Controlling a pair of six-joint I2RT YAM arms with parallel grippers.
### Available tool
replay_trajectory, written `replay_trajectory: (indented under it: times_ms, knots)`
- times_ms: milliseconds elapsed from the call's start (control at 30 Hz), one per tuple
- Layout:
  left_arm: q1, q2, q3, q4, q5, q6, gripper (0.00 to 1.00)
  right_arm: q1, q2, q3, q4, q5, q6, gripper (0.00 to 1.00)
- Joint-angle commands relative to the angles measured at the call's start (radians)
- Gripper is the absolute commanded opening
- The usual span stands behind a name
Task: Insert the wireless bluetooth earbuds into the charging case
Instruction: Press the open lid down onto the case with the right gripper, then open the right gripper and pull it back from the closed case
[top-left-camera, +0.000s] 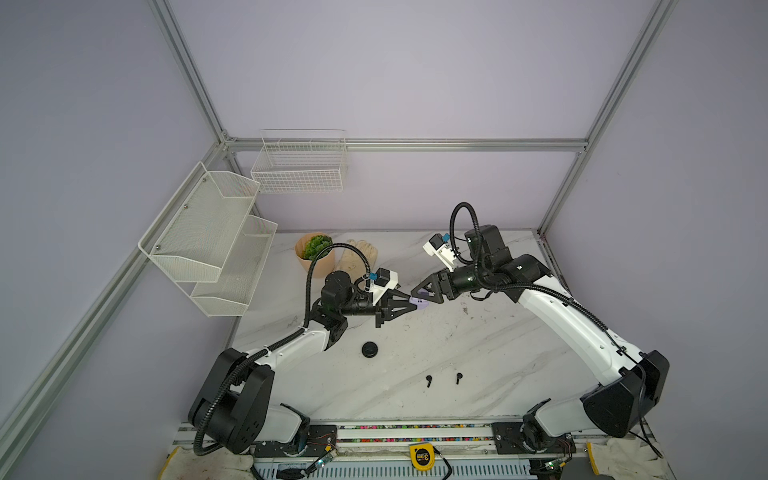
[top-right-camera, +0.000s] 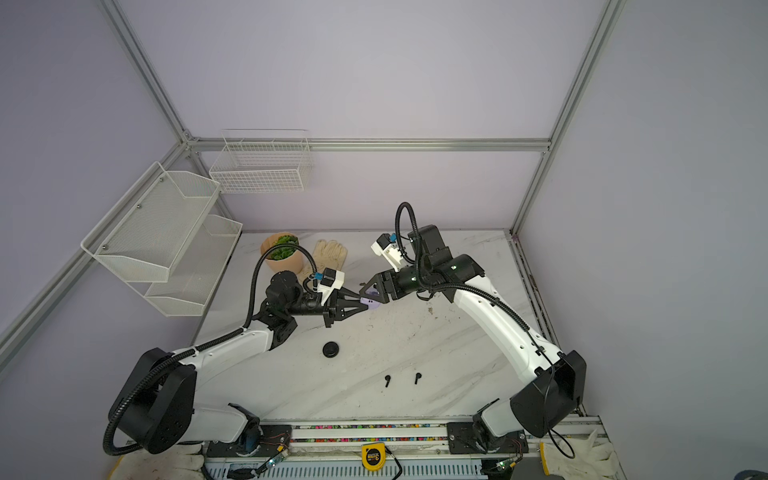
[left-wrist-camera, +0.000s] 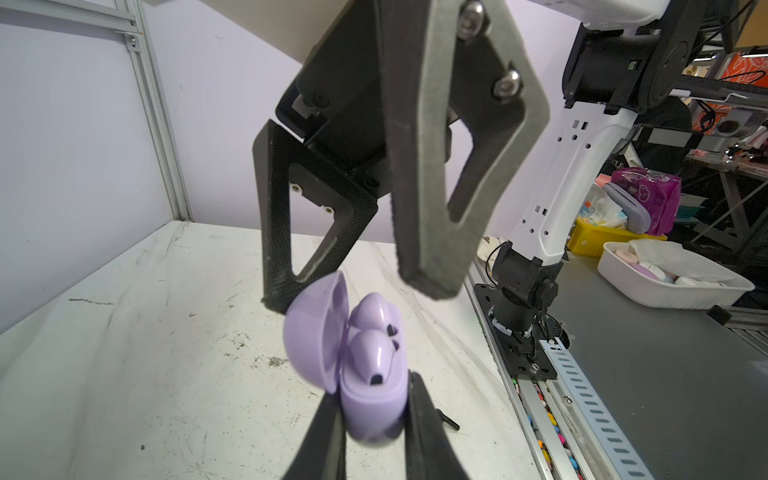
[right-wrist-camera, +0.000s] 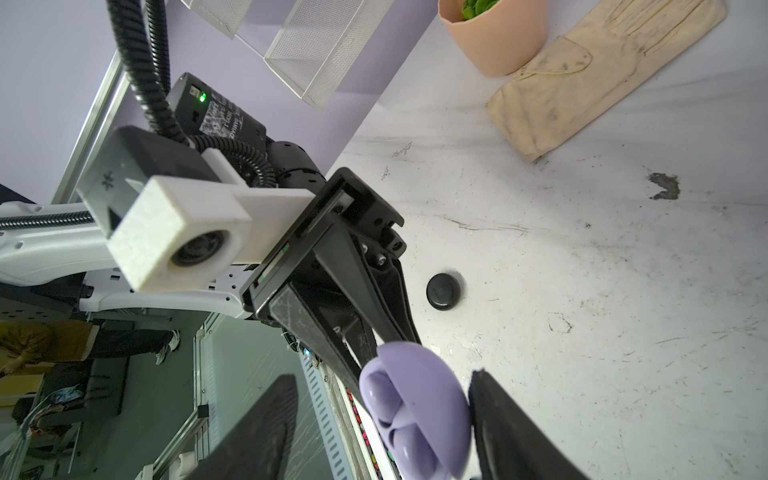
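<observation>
Left wrist view: the left claw (left-wrist-camera: 372, 390) is clamped on the base of the lilac charging case (left-wrist-camera: 374, 419), one finger pressed to each side. The case is held clear of the worktop (left-wrist-camera: 124, 353). Its lid (left-wrist-camera: 313, 332) stands open, and two lilac earbuds (left-wrist-camera: 370, 351) sit side by side in the base with their rounded ends showing.

The right claw (left-wrist-camera: 353, 296) meets the case from the opposite side with its fingers apart. One fingertip (left-wrist-camera: 276, 301) is at the domed back of the lid, touching or just beside it; I cannot tell which. In the right wrist view the lid lies between the two spread fingers, the other finger well apart from it.

In both top views the two claws meet tip to tip over the middle of the worktop, with the lilac case between them. From that meeting point the closed black case (top-left-camera: 369, 349) lies on the marble at about 7 o'clock. The two black earbuds lie loose farther toward the front edge, one (top-left-camera: 428, 380) at about 6 o'clock and the other (top-left-camera: 459, 377) at about 5 o'clock, near each other but apart.

At about 10 o'clock, by the back wall, a potted plant (top-left-camera: 316, 253) stands with a pale glove (top-left-camera: 360, 253) lying just beside it.
</observation>
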Motion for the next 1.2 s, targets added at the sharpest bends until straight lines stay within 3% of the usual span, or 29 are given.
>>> replay_trajectory:
  times_ms: [0, 633, 767, 833, 967, 1100, 1167]
  knots:
    - [0.007, 0.005, 0.090, 0.037, 0.005, -0.011, 0.00, -0.003, -0.012, -0.011, 0.025, -0.073, -0.015, 0.64]
    - [0.016, 0.007, 0.112, 0.020, -0.082, -0.057, 0.00, -0.003, -0.066, -0.077, 0.076, -0.092, 0.028, 0.46]
    - [0.017, 0.047, 0.113, 0.063, -0.073, -0.099, 0.00, -0.005, -0.063, -0.053, 0.068, 0.071, 0.003, 0.41]
    - [0.017, 0.055, 0.101, 0.066, -0.088, -0.115, 0.00, -0.008, -0.091, -0.056, 0.085, 0.211, 0.006, 0.51]
    - [0.016, 0.113, 0.059, 0.110, -0.189, -0.227, 0.00, -0.020, -0.260, -0.269, 0.338, 0.463, 0.109, 0.61]
    - [0.017, 0.275, 0.146, 0.029, -0.229, -0.279, 0.00, -0.032, -0.297, -0.446, 0.561, 0.586, 0.211, 0.66]
    - [0.019, 0.359, 0.192, 0.014, -0.257, -0.307, 0.00, -0.036, -0.252, -0.509, 0.657, 0.591, 0.239, 0.67]
